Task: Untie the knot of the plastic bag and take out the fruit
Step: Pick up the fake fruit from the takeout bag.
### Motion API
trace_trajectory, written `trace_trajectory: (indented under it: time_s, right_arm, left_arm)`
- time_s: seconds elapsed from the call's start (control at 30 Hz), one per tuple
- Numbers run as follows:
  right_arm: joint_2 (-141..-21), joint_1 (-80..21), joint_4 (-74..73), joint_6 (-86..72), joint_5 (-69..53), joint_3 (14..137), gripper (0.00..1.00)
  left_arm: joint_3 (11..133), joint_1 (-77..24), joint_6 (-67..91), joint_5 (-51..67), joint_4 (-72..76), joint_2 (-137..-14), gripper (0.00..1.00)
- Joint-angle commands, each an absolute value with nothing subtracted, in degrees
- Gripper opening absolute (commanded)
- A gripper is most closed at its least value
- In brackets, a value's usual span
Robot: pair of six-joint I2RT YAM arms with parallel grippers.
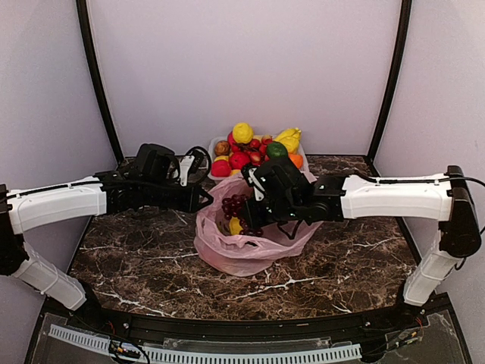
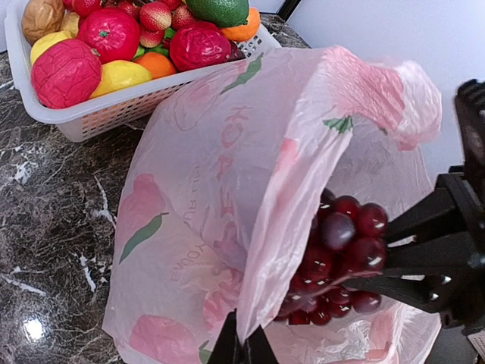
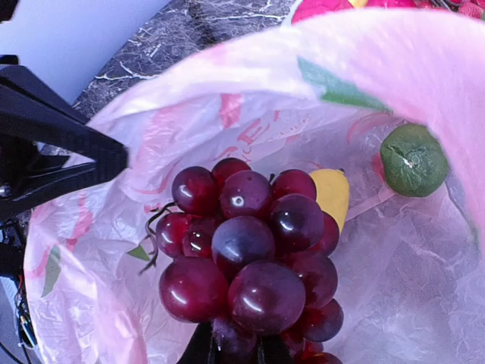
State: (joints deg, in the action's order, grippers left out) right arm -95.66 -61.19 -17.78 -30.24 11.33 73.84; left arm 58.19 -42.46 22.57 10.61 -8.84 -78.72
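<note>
Right wrist view: right gripper (image 3: 231,350) jaws nearly together, clamped on the underside of the dark grape bunch (image 3: 250,258). The bunch sits in the open mouth of the pink plastic bag (image 3: 394,76). Yellow fruit (image 3: 332,196) and green fruit (image 3: 413,159) lie inside the bag beyond it. Left gripper (image 2: 242,347) closed, pinching the film of the bag's left rim. Bag rests mid-table on the dark marble table (image 1: 136,265), just near of a white basket (image 2: 98,114) heaped with fruit. Pale lilac walls (image 1: 242,61) left, right and far.
</note>
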Motion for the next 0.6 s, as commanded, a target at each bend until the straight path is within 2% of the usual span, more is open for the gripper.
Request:
trace_trajectory:
  time_s: [0.0, 0.23, 0.3, 0.37, 0.43, 0.47, 0.5, 0.57]
  right_arm:
    - [-91.3, -62.4, -17.0, -28.3, 12.1, 73.4, 0.11]
    - [-84.9, -63.4, -15.6, -26.4, 12.6, 73.6, 0.12]
    - [-83.3, -63.3, -14.4, -25.8, 12.7, 73.6, 0.12]
    - [-82.0, -63.4, -12.7, -25.4, 12.5, 73.9, 0.13]
    - [-81.1, -63.4, -12.2, -25.3, 12.8, 75.0, 0.13]
    - [-80.7, -63.4, -12.2, -25.4, 13.2, 75.8, 0.13]
    - [-80.4, -63.4, -12.1, -25.4, 13.6, 76.7, 0.14]
    - [-79.7, -63.4, -12.1, -25.4, 14.3, 78.3, 0.14]
  left_arm:
    - [60.1, -41.8, 23.1, 9.7, -11.1, -79.0, 0.01]
    - [59.8, -41.0, 22.9, 8.7, -12.8, -78.5, 0.01]
    - [59.6, -40.9, 22.5, 9.3, -12.6, -78.3, 0.05]
    - [59.6, -40.8, 22.3, 8.1, -13.6, -77.8, 0.23]
    - [59.9, -40.6, 22.3, 6.2, -15.2, -76.8, 0.56]
    - [60.1, -40.2, 22.2, 5.7, -15.7, -76.5, 0.64]
    - [60.2, -39.9, 22.2, 5.6, -16.4, -75.5, 0.76]
    - [60.1, -38.6, 21.8, 6.6, -16.7, -73.4, 0.89]
